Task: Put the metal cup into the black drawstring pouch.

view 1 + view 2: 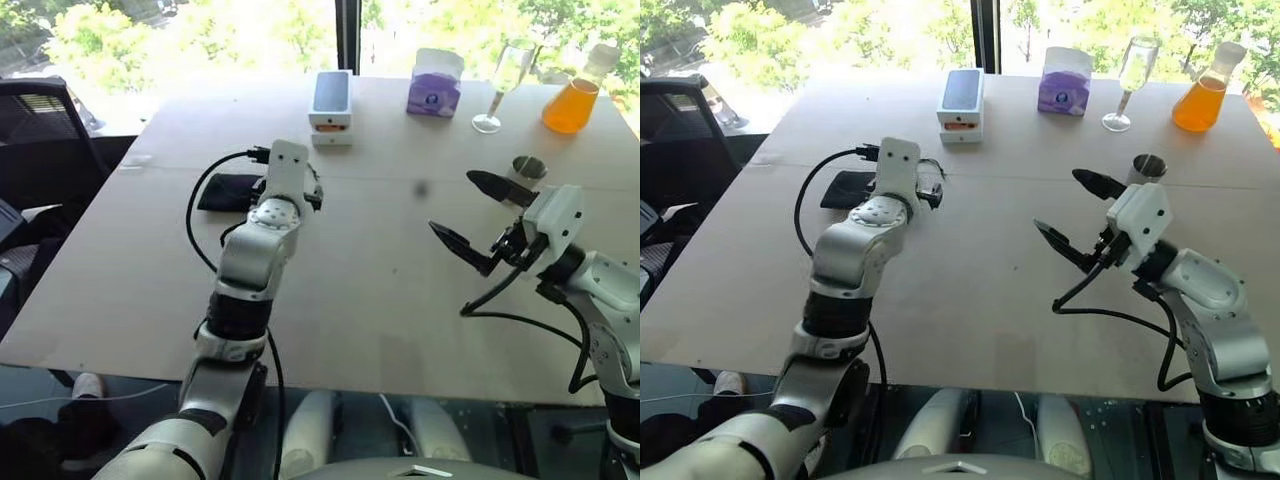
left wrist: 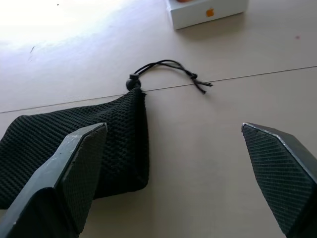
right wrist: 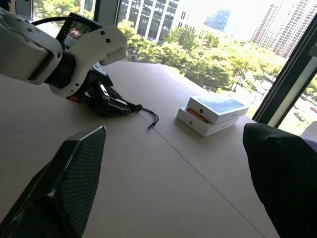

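Both grippers stand wide open and hold nothing. One left gripper hovers low over the table, just above one black drawstring pouch, with one finger over the pouch cloth and the other over bare table. The pouch lies flat on the robot's left part of the table, and its one thin cord trails from its mouth toward two stacked white phone boxes. One right gripper is raised above the table on the robot's right, its two black fingers spread well apart and pointing toward the middle of the table. One metal cup stands upright on the table just beyond the right gripper, well apart from the pouch. Along the far edge of the table stand, counted once each: one purple tissue box, one clear stemmed wine glass and one flask of orange liquid. One black office chair stands beside the table on the robot's left.
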